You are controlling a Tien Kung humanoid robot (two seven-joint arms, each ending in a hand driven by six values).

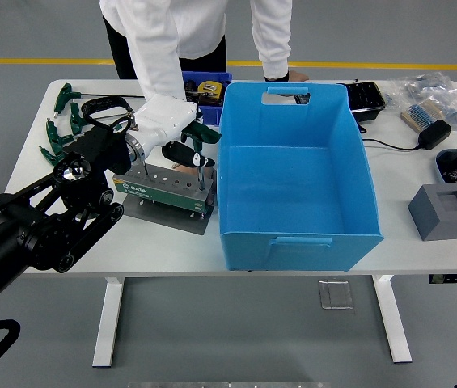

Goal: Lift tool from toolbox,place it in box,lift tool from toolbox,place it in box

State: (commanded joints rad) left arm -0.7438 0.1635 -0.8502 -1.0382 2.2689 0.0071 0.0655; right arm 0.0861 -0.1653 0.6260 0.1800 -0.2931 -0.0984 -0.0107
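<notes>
A green and grey toolbox point(163, 188) stands on a metal plate left of the big blue box point(293, 174), which holds nothing. My left hand point(181, 150), white-backed with black fingers, hangs over the toolbox's right end. Its fingers are curled around a green T-handle tool point(199, 136) whose shaft still stands in the toolbox. A person at the far side reaches a white sleeve point(157, 69) down behind my hand; part of that hand point(181, 166) shows at the toolbox. Their other hand point(294, 77) rests at the blue box's far rim. My right arm is out of view.
Several green T-handle tools point(60, 121) lie at the table's far left. A small blue bin point(205, 84) sits behind the toolbox. A black tray point(366, 97), bags of parts point(426, 90), a black adapter point(434, 133) and a grey block point(445, 210) lie right of the box.
</notes>
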